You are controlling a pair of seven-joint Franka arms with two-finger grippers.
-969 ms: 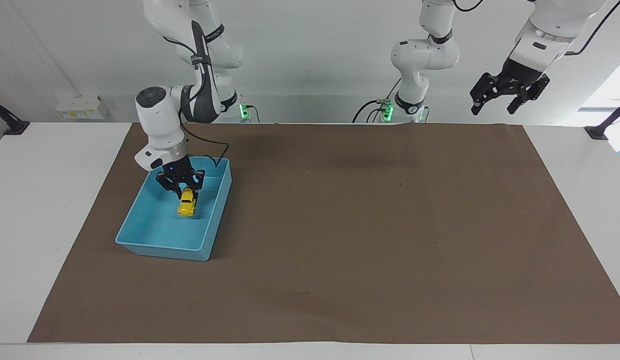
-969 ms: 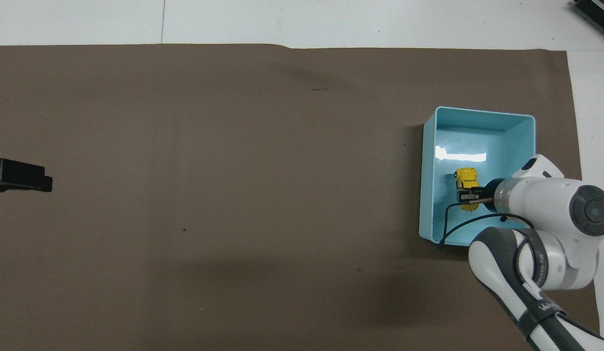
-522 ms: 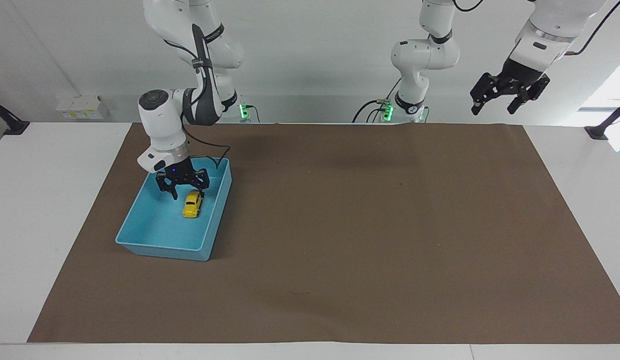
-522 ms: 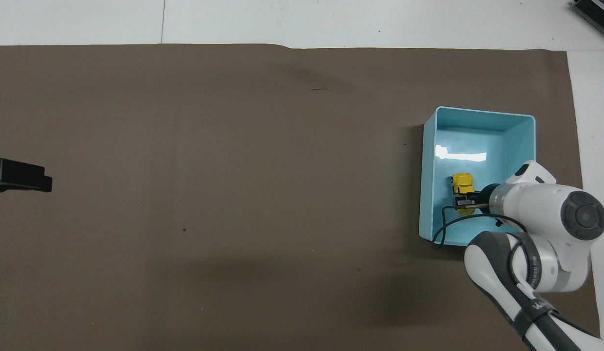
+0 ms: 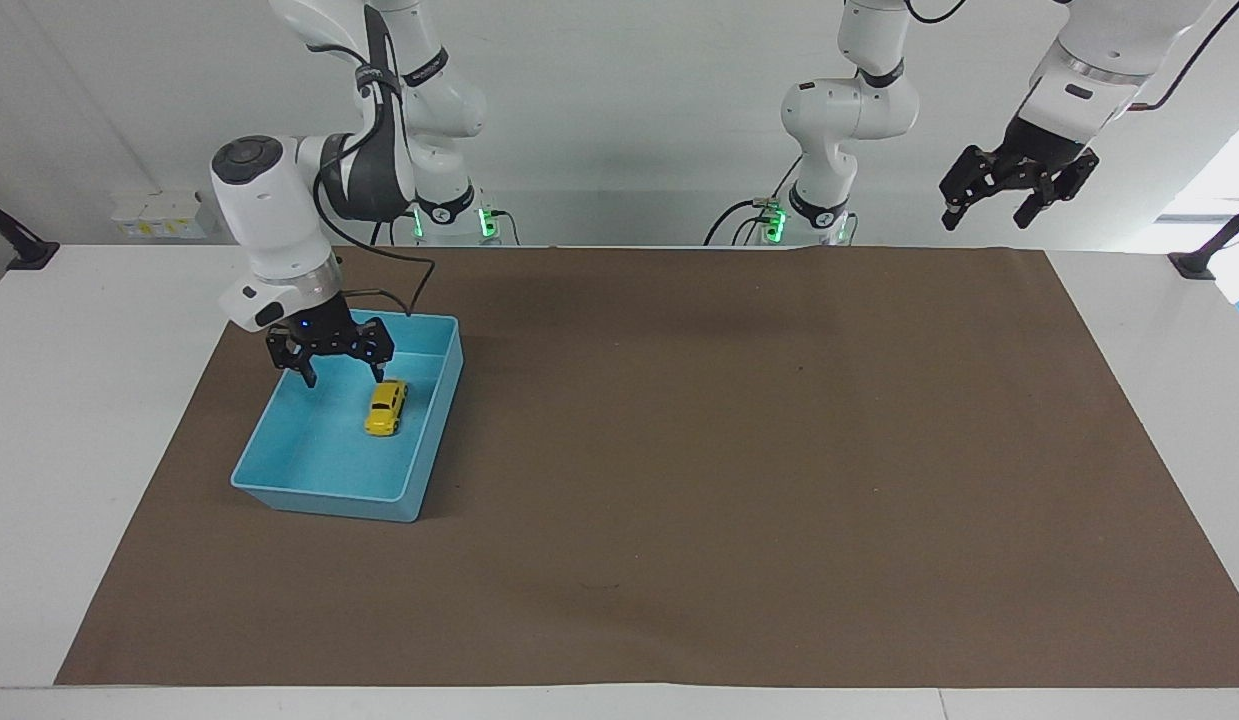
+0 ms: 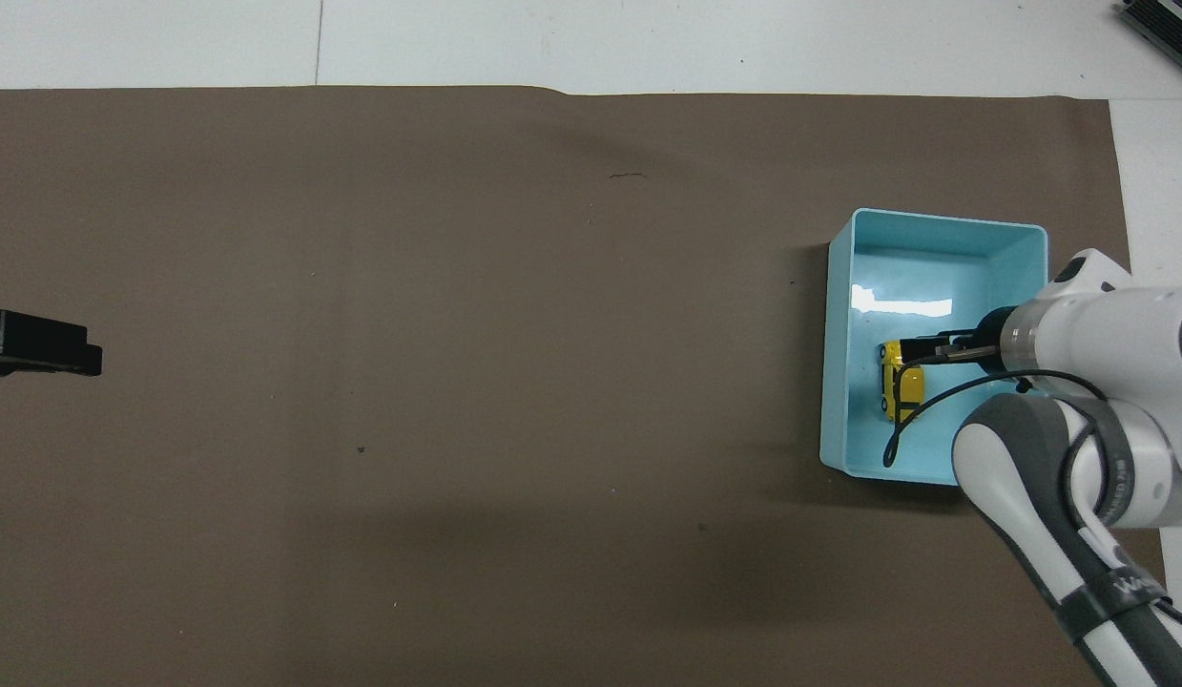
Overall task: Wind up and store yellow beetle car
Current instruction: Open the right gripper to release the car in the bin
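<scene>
The yellow beetle car [image 5: 386, 408] [image 6: 903, 391] rests on its wheels on the floor of the light blue bin [image 5: 324, 495] [image 6: 934, 221], at the right arm's end of the table. My right gripper [image 5: 344, 378] [image 6: 920, 351] hangs open over the bin, just above the car and clear of it, with nothing between its fingers. High over the mat's edge at the left arm's end, my left gripper [image 5: 987, 218] [image 6: 37, 343] waits open and holds nothing.
A brown mat [image 5: 729, 450] covers most of the white table. The blue bin is the only container on it. A small white box [image 5: 159, 213] sits off the mat at the right arm's end, close to the robots.
My right gripper opened and let go of the car, which now lies flat in the bin. The gripper then rose and swung toward the table's end. The left arm has not moved.
</scene>
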